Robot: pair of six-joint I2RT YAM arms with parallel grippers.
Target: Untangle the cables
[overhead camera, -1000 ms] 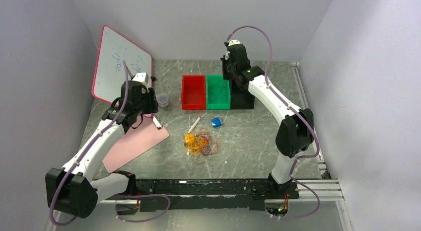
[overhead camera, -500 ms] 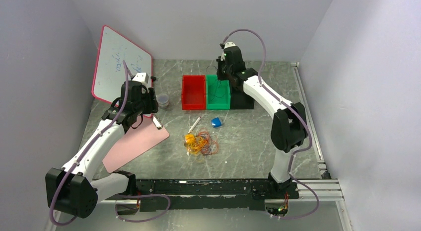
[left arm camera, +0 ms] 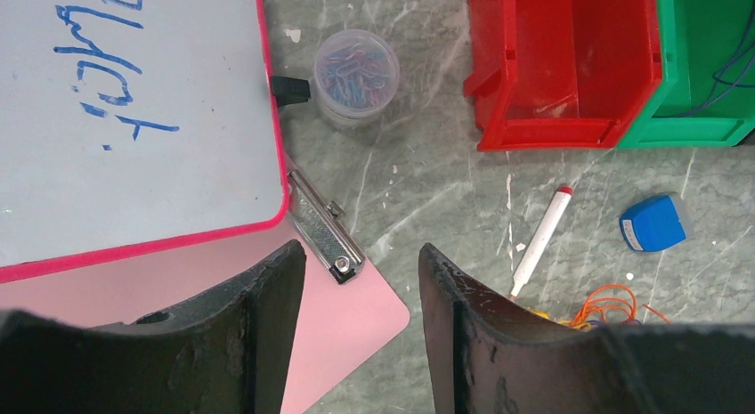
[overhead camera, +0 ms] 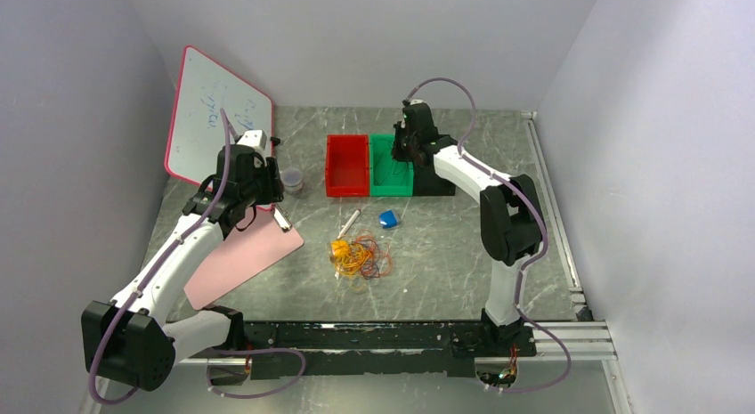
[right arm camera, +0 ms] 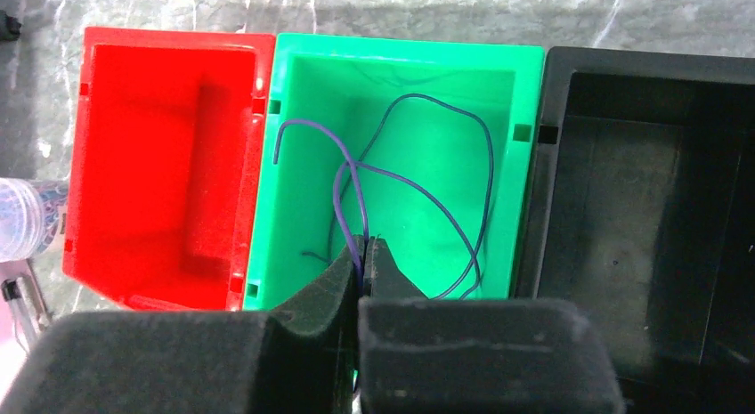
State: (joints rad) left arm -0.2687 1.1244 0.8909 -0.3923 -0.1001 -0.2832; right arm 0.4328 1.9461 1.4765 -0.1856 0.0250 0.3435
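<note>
Grey marbled stone-look counter (left arm camera: 427,182), carrying: one red plastic open-top bin (right arm camera: 214,165), one green plastic open-top bin (right arm camera: 401,53) and one black plastic open-top bin (right arm camera: 641,67), set touching side by side at the far side, red on the left and black on the right. One thin dark purple wire (right arm camera: 490,165), its loose loops lying inside the green bin, one strand running up to the right arm's fingers (right arm camera: 343,276), which are clenched on it just above that bin. One tangle of thin yellow-orange and red-orange wire loops (overhead camera: 361,256), in a heap on the bare counter near the middle, well apart from both arms. One white marker pen with a red cap (left arm camera: 540,240), lying aslant between the tangle and the red bin; one small blue block (left arm camera: 654,223) near it. One clear round tub of paper clips (left arm camera: 356,71), beside a red-framed whiteboard (left arm camera: 116,120) bearing blue writing. One pink clipboard (left arm camera: 329,334) with a metal clip (left arm camera: 325,229), flat on the left, partly under the whiteboard. Left arm's fingers (left arm camera: 280,280): released, parted, grasping nothing, above the clipboard's edge.
</note>
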